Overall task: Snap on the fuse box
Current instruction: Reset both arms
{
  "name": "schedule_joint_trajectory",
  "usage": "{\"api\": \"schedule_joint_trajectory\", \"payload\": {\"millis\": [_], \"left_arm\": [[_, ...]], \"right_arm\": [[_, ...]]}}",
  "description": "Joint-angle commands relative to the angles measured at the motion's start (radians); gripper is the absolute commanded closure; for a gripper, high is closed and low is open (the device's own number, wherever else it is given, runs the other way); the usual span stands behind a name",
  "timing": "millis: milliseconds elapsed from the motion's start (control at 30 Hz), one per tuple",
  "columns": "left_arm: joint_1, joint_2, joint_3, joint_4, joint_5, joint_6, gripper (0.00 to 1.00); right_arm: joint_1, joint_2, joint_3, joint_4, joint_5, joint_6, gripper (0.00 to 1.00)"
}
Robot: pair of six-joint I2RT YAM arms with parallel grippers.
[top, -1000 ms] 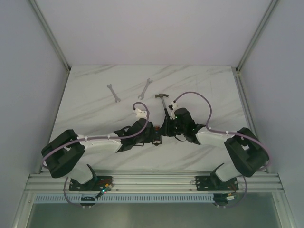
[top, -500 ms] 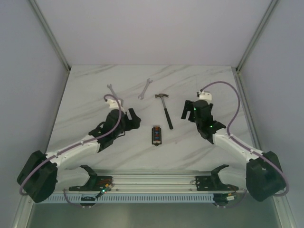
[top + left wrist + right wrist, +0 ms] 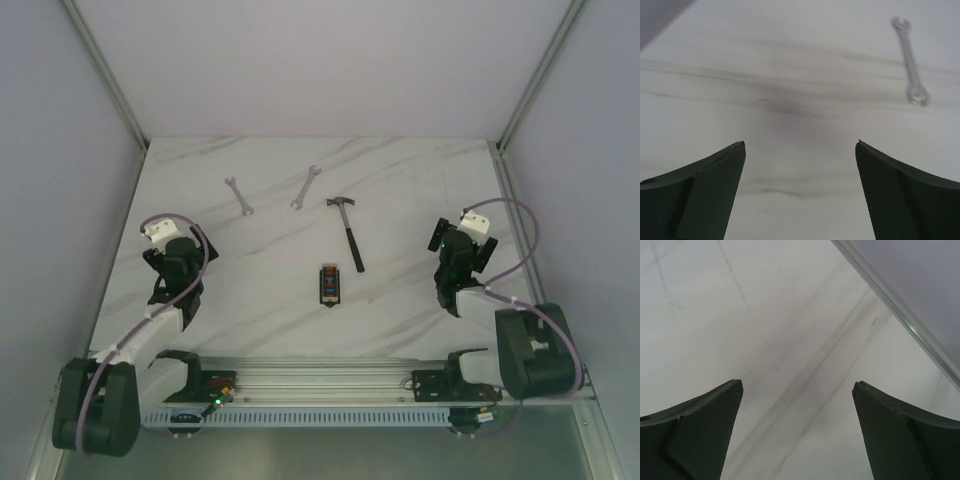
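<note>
The small black plastic fuse box lies on a smooth marble table. The left gripper and right gripper are wide apart, empty.

I can't read any text, nos. or labels here. The fuse box face is too small in the top cam; wrench in left wrist cam too blurred for any stamp.

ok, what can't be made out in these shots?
- fuse box: top view, too small to tell whether it is snapped shut; neither wrist view shows it.
- wrench: left wrist view, blurred, no fine detail.
- hammer: top view, head detail too small.
</note>
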Motion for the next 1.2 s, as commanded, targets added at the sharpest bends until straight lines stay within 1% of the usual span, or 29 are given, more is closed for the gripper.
{"api": "schedule_joint_trajectory", "payload": {"millis": [0,33,100,200,233,300,333,367,400,433,500,533,567,633,667,733,1167], "left_arm": [[0.085,0.086,-0.036,0.27,-0.035,0.126,0.0],[0.093,0.116,-0.046,0.322,-0.037,0.147,0.0],[0.102,0.178,-0.061,0.425,-0.024,0.188,0.0],[0.107,0.272,-0.076,0.577,0.043,0.271,0.0],[0.108,0.301,-0.082,0.629,0.066,0.303,0.0],[0.107,0.332,-0.086,0.697,0.113,0.344,0.0],[0.108,0.343,-0.104,0.785,0.146,0.354,0.0],[0.112,0.35,-0.129,0.841,0.184,0.35,0.0],[0.113,0.377,-0.16,0.897,0.225,0.361,0.0],[0.113,0.428,-0.185,1.027,0.265,0.375,0.0],[0.113,0.555,-0.184,1.137,0.365,0.422,0.0],[0.112,0.554,-0.163,1.096,0.4,0.439,0.0],[0.111,0.529,-0.127,0.984,0.407,0.438,0.0],[0.112,0.554,-0.092,0.958,0.359,0.425,0.0],[0.111,0.541,-0.091,0.929,0.338,0.411,0.0],[0.106,0.543,-0.086,0.928,0.318,0.413,0.0],[0.1,0.546,-0.075,0.909,0.324,0.422,0.0]], "right_arm": [[-0.05,0.097,-0.069,0.377,0.006,-0.075,0.01],[-0.055,0.09,-0.078,0.395,-0.037,-0.082,0.01],[-0.065,0.095,-0.142,0.552,-0.11,-0.113,0.01],[-0.092,0.191,-0.225,0.816,-0.175,-0.127,0.0],[-0.093,0.202,-0.223,0.803,-0.227,-0.141,0.0],[-0.091,0.275,-0.185,0.805,-0.252,-0.161,0.0],[-0.094,0.28,-0.148,0.745,-0.255,-0.157,0.0],[-0.113,0.256,-0.128,0.66,-0.293,-0.145,0.0],[-0.126,0.261,-0.125,0.667,-0.316,-0.135,0.0],[-0.129,0.256,-0.12,0.652,-0.321,-0.133,0.0],[-0.132,0.257,-0.12,0.656,-0.323,-0.132,0.0],[-0.131,0.252,-0.119,0.646,-0.325,-0.132,0.0],[-0.132,0.256,-0.12,0.654,-0.325,-0.132,0.0],[-0.133,0.254,-0.12,0.651,-0.325,-0.133,0.0],[-0.132,0.255,-0.12,0.651,-0.325,-0.133,0.0],[-0.134,0.255,-0.12,0.653,-0.326,-0.133,0.0],[-0.133,0.254,-0.12,0.651,-0.326,-0.133,0.0]]}}
